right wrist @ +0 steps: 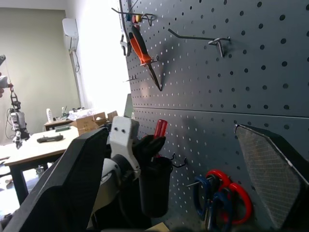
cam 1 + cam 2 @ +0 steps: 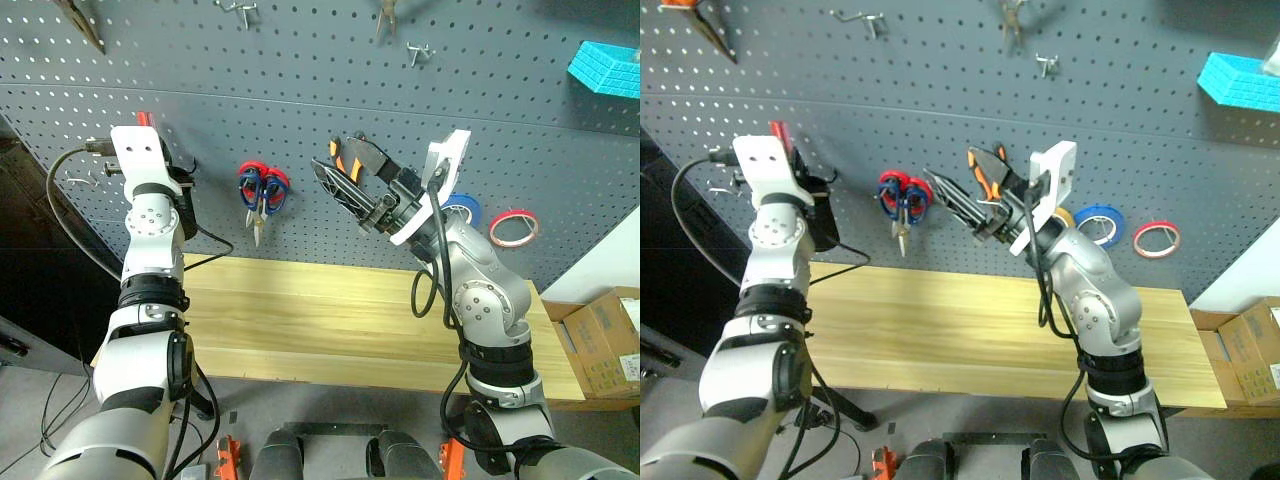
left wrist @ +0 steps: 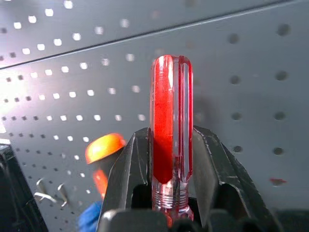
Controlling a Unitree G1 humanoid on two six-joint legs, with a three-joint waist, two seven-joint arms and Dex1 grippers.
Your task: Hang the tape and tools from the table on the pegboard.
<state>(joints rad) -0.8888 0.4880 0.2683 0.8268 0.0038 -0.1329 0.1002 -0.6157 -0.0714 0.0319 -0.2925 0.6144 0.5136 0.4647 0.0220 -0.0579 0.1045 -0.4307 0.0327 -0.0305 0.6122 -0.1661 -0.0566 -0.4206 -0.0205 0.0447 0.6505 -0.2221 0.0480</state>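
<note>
My left gripper (image 3: 171, 135) is up at the pegboard (image 2: 300, 80), shut on the handle of the red-handled screwdriver (image 3: 171, 116). The screwdriver stands upright over a black cup holder (image 1: 154, 191) on the board. My right gripper (image 2: 352, 178) is held open in front of the board with nothing between its fingers. Orange-and-black pliers (image 2: 985, 170) show just behind it. Blue-handled scissors (image 2: 250, 188) hang beside a red-handled pair (image 2: 276, 185). The red-pink tape (image 2: 514, 228) hangs at the right. The table (image 2: 300, 300) lies below.
A blue roll (image 2: 462, 208) and a yellow roll (image 2: 1065, 215) hang near the right arm. Higher up are bare hooks (image 2: 418, 52), long-nosed pliers (image 2: 80, 20) and a cyan basket (image 2: 605, 68). A cardboard box (image 2: 605, 340) sits right of the table.
</note>
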